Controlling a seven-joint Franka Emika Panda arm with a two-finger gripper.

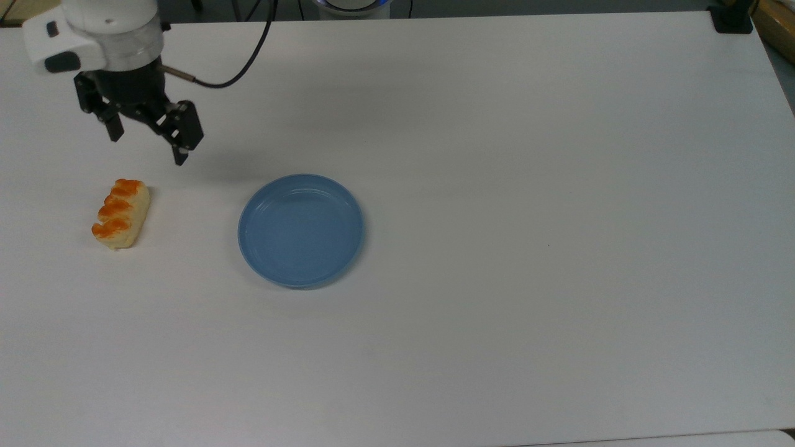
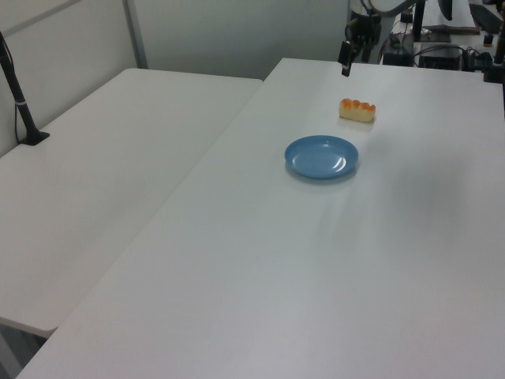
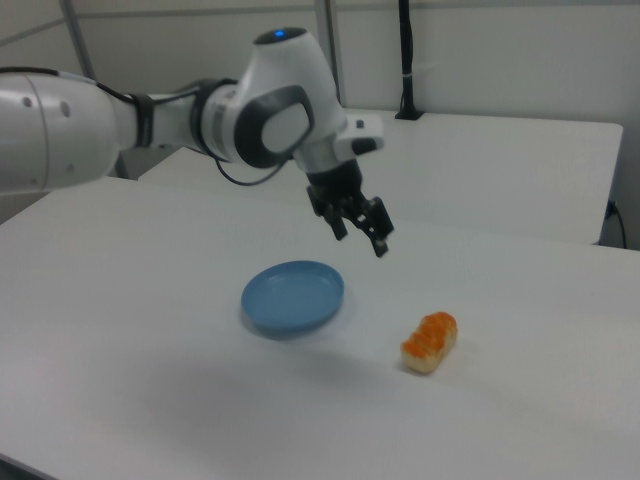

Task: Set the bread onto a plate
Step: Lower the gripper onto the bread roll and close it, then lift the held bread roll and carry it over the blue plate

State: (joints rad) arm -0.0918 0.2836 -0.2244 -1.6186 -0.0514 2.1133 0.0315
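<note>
The bread (image 1: 120, 213) (image 2: 357, 110) (image 3: 430, 342), a pale-yellow bun with orange-brown bumps, lies on the white table at the top view's left. The light-blue plate (image 1: 301, 230) (image 2: 321, 156) (image 3: 293, 296) sits bare to its right in the top view, a short gap between them. My gripper (image 1: 148, 148) (image 3: 360, 240) hangs open above the table, just beyond the bread's far end in the top view, holding nothing. In the left view one dark finger (image 2: 346, 61) shows above and behind the bread.
The white table (image 1: 528, 186) stretches wide to the top view's right of the plate. A black cable (image 1: 242, 62) trails from the arm. A black clamp base (image 1: 731, 18) stands at the far right corner. In the left view a second white table (image 2: 102, 166) adjoins on the left.
</note>
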